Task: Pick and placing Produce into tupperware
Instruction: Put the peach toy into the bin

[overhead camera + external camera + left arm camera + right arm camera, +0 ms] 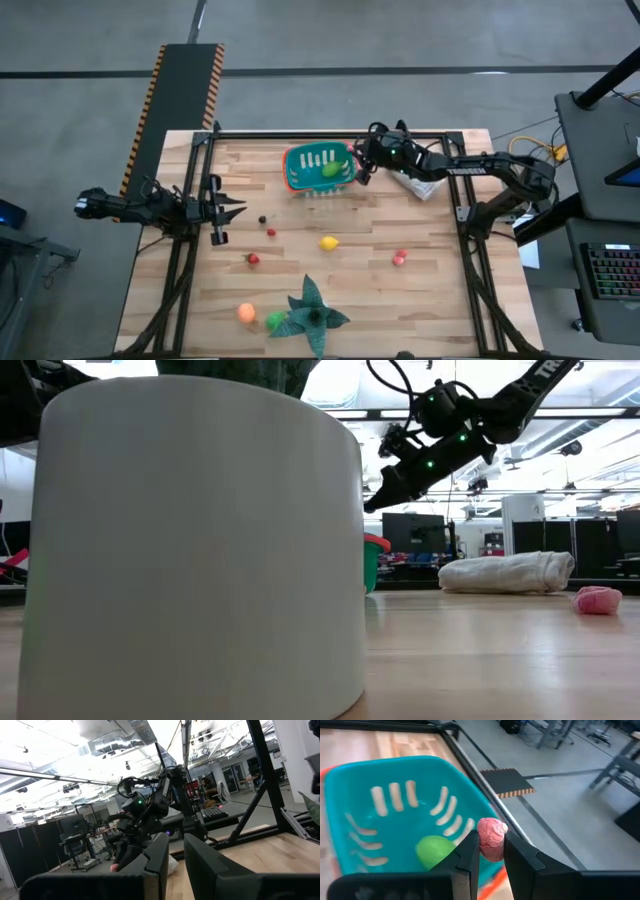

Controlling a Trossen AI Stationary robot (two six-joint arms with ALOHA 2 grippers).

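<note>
The teal tupperware (310,165) with its orange-red rim stands at the table's far middle, with a green fruit (436,851) lying in it. My right gripper (491,851) hovers over the tub's right rim, shut on a pink piece of produce (492,838). Loose produce lies on the wood: a yellow one (328,242), red ones (253,259), a pink one (400,258), an orange one (246,313) and a green one (275,321). My left gripper (236,208) waits at the table's left edge, shut on nothing. My right gripper pinches the pink piece by its two sides (484,845) between its two fingertips (470,854). Most of the piece sticks out beyond the tips. The fingers reach in from the table's right, slanting down. The piece is lifted clear, above the tub's rim (485,810).
A folded white towel (420,185) lies just right of the tub under my right arm. A dark green star-shaped leafy thing (312,315) sits at the near edge. In the low view a big white cylinder (200,550) hides most of the table.
</note>
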